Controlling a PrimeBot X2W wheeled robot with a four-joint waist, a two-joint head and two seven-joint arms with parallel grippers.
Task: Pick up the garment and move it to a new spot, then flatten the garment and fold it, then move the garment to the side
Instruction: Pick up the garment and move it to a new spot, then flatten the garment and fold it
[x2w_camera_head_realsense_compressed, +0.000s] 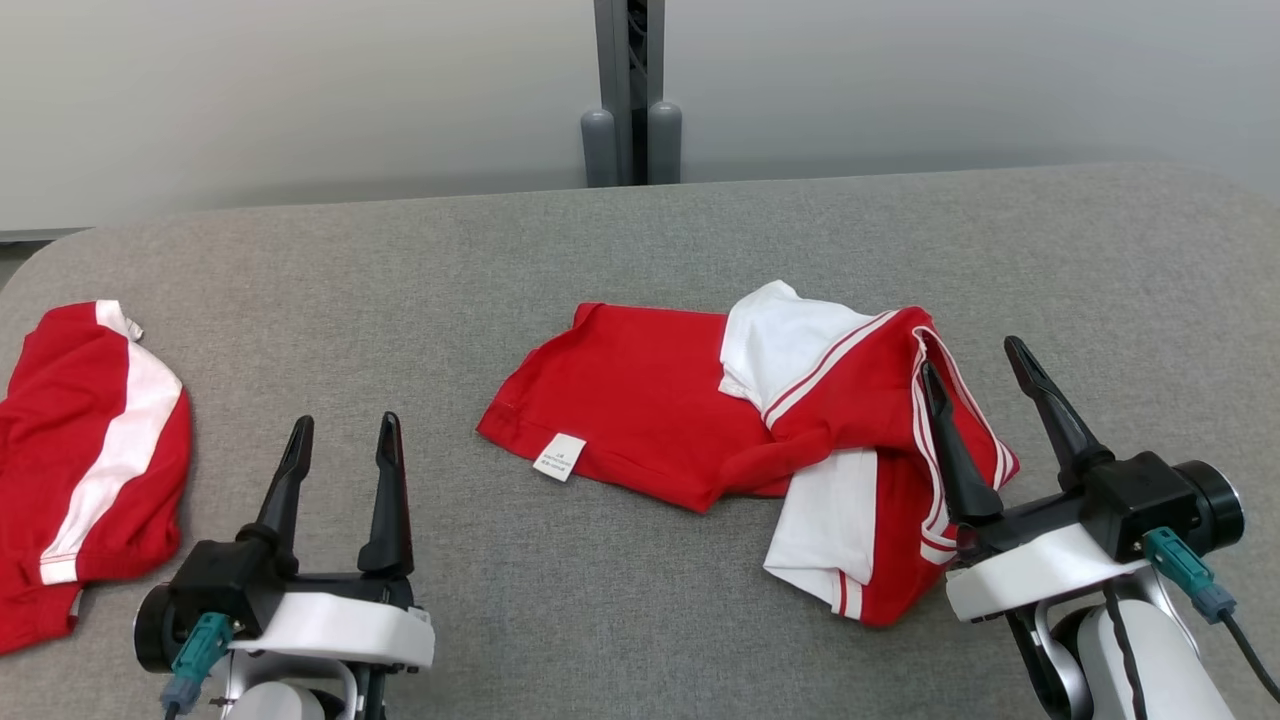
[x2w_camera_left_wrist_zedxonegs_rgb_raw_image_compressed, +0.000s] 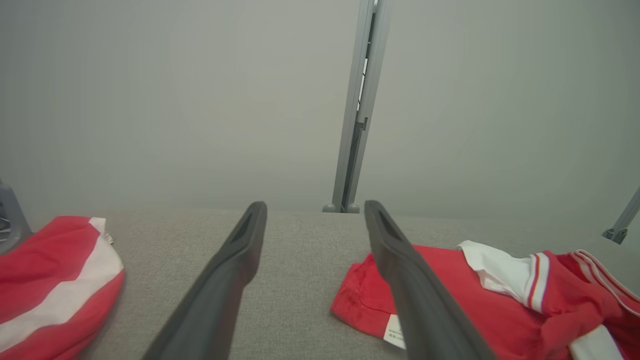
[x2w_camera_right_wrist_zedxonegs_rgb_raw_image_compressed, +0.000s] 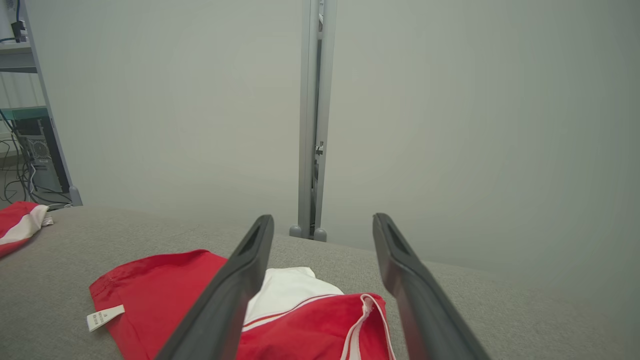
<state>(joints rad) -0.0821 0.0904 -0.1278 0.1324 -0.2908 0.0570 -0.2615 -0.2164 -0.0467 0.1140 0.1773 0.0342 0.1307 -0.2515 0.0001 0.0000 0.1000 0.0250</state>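
1. Left end effector (x2w_camera_head_realsense_compressed: 345, 425): lower left of the head view, fingers apart with nothing between them. It sits over bare desk (x2w_camera_head_realsense_compressed: 640, 230), and its arm is cut off by the bottom edge.
2. In the left wrist view the left end effector (x2w_camera_left_wrist_zedxonegs_rgb_raw_image_compressed: 315, 206) also shows its fingers spread, with desk fabric and the garment's left end visible in the gap.
3. Right end effector (x2w_camera_head_realsense_compressed: 972, 358): lower right of the head view, fingers apart and gripping nothing. Its inner finger overlaps the right edge of the garment (x2w_camera_head_realsense_compressed: 640, 400); can't tell whether they touch.
4. In the right wrist view the right end effector (x2w_camera_right_wrist_zedxonegs_rgb_raw_image_compressed: 324, 218) hides part of the garment (x2w_camera_right_wrist_zedxonegs_rgb_raw_image_compressed: 160, 285) behind its inner finger.
5. The garment is red and white and lies on the desk, centre to right of centre in the head view. The left half lies fairly flat. The right half is bunched, with white panels folded over it, so the layering there is hard to read.
6. In the left wrist view the garment (x2w_camera_left_wrist_zedxonegs_rgb_raw_image_compressed: 480, 300) is cut off by the right and bottom edges.
7. Label (x2w_camera_head_realsense_compressed: 560, 456): white, at the garment's near hem. The print is too small to read.
8. Second garment (x2w_camera_head_realsense_compressed: 90, 450): red with a white stripe, at the far left and well apart from the first. It is clipped by the left edge of the frame.
9. Post (x2w_camera_head_realsense_compressed: 630, 90): grey, top centre, behind the desk's far edge. Its upper part is out of frame.
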